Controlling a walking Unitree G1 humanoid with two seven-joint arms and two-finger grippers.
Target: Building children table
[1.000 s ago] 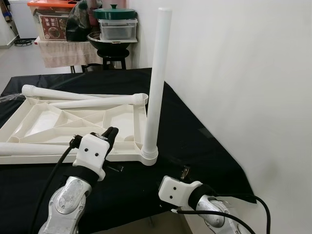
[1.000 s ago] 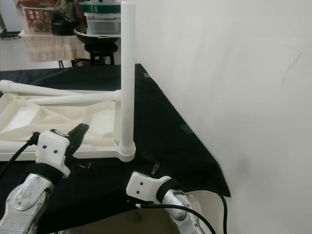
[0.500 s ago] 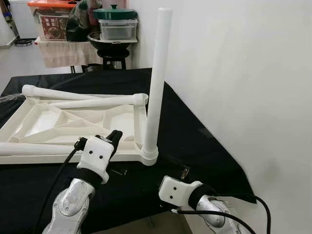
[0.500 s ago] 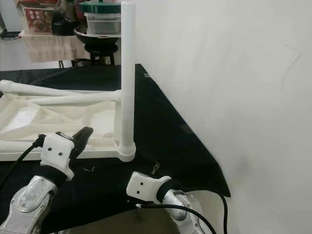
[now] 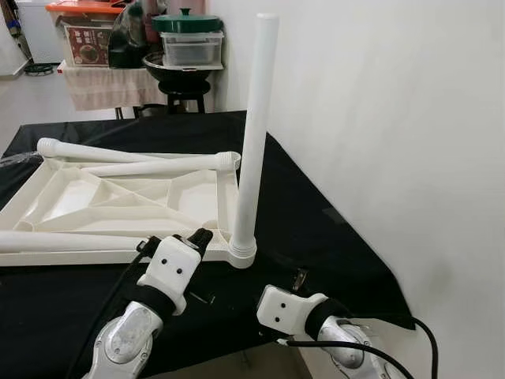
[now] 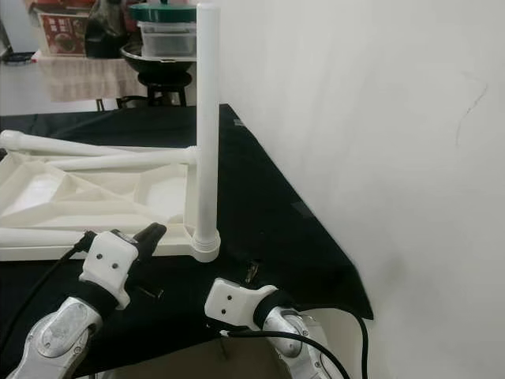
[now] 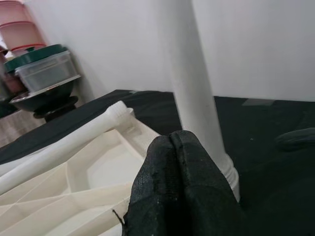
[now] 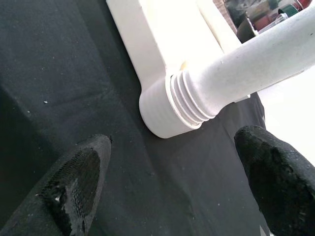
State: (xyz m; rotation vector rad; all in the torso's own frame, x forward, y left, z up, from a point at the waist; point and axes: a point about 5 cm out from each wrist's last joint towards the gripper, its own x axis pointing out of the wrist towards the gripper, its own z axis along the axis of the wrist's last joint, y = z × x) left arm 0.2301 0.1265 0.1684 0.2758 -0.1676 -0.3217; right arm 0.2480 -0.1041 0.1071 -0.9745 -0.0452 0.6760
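Three loose legs (image 5: pixel 158 165) on tabletop (image 5: pixel 118 201).

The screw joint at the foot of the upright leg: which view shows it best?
The right wrist view: the leg's threaded end sits close up in the corner socket. The eye views show the joint small; in the left wrist view, the shut left gripper partly covers it.

Upright leg (image 5: pixel 254 134) blocks the tabletop's (image 5: pixel 95 201) near corner. Wall (image 5: pixel 394 118) close beside it. Bare black cloth (image 5: pixel 316 237) between them gives passage.
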